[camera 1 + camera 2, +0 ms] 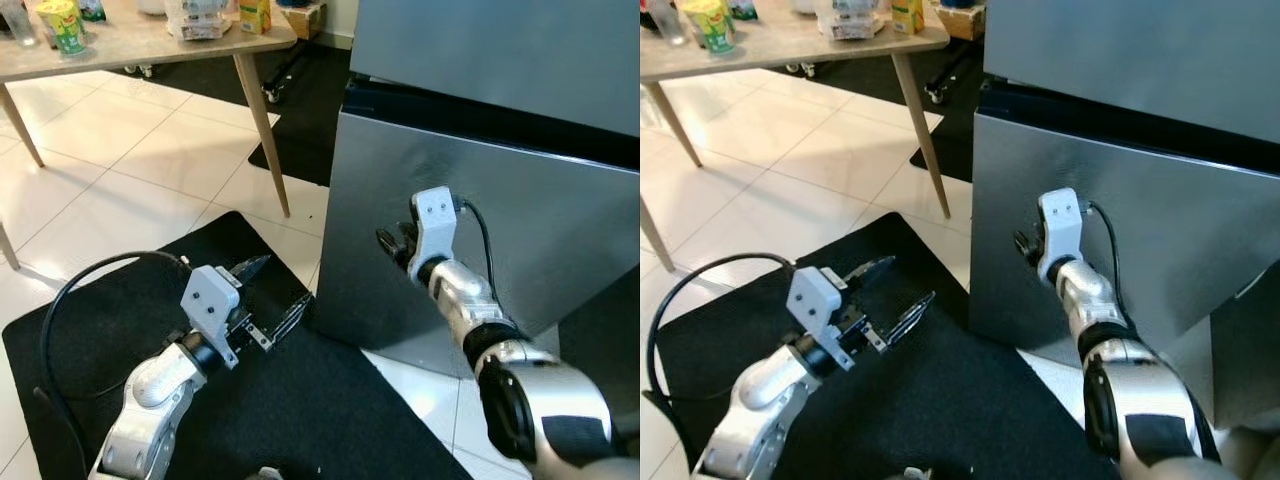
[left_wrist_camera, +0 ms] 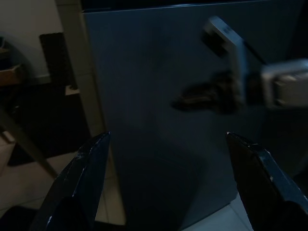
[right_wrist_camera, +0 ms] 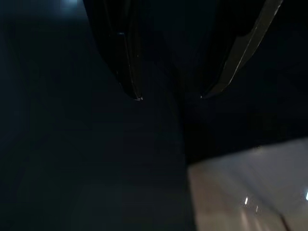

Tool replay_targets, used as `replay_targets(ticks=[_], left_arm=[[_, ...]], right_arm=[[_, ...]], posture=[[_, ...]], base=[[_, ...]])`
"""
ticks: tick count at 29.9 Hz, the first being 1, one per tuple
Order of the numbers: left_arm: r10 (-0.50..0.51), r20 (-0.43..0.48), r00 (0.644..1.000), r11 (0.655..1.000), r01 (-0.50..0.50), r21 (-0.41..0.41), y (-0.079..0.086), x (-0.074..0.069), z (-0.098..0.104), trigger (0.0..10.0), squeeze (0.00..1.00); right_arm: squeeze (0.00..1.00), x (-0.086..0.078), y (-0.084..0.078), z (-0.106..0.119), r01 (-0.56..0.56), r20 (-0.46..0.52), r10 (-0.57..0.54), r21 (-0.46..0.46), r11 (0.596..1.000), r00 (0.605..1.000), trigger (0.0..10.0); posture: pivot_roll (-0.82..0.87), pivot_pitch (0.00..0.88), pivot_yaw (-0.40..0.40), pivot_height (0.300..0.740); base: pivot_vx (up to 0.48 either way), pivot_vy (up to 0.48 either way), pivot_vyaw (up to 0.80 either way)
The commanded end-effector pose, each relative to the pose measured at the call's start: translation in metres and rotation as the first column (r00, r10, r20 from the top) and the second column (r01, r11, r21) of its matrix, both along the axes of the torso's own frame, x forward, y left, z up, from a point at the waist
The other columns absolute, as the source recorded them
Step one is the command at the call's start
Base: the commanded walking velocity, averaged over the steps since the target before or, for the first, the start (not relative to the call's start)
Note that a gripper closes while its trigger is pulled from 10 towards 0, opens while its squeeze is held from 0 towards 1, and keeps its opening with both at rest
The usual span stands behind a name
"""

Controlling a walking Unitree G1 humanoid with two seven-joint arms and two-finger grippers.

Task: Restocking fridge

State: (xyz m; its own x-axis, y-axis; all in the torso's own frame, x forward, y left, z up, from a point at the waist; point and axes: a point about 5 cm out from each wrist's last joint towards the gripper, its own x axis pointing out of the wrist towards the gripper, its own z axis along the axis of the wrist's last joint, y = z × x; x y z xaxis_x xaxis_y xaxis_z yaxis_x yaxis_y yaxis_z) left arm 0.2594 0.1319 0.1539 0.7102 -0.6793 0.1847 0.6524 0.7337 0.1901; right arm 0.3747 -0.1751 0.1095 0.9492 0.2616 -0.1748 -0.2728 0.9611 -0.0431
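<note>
right claw [image 1: 392, 245]: in front of fridge door [image 1: 520, 230], frame centre, nearer arm, fingers slightly apart | left claw [image 1: 268, 300]: spread wide, empty, lower left | groceries: surface [image 1: 150, 40], upper left

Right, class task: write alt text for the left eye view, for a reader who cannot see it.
The right gripper reaches in front of the steel lower fridge door, while the left gripper hangs open over a black floor mat. A wooden table with groceries stands behind on white tiles.
</note>
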Motion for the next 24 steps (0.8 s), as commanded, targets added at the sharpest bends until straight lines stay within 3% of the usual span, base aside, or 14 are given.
replay_targets(ticks=[1, 8, 15, 24], left_arm=[[0.006, -0.053, 0.999, 1.000, -0.006, -0.002, -0.001, 0.000, -0.012, 10.0, 0.00], [0.019, -0.080, 0.997, 1.000, -0.018, 0.012, 0.002, 0.003, -0.022, 10.0, 0.00], [0.003, -0.062, 0.998, 1.000, -0.001, 0.022, -0.001, 0.003, -0.022, 10.0, 0.00], [-0.011, -0.039, 0.999, 1.000, 0.012, 0.027, -0.001, 0.004, -0.018, 10.0, 0.00]], right_arm=[[0.00, -0.005, -0.002, -0.010, -0.001, -0.032, 0.000, -0.008, 1.000, 0.999, 10.0], [0.00, -0.026, -0.008, -0.042, -0.009, -0.120, 0.007, -0.014, 1.000, 0.993, 10.0], [0.00, -0.033, -0.010, -0.050, -0.004, -0.135, 0.002, -0.016, 1.000, 0.991, 10.0], [0.00, -0.031, -0.009, -0.048, -0.012, -0.126, 0.011, -0.009, 1.000, 0.992, 10.0]], posture=[[0.05, 0.119, -0.011, 0.740], [0.03, 0.104, -0.007, 0.740], [0.03, 0.105, -0.007, 0.740], [0.03, 0.108, -0.004, 0.740]], base=[[0.000, 0.000, 0.00], [0.000, 0.000, 0.00], [0.000, 0.000, 0.00], [0.327, 0.000, 0.00]])
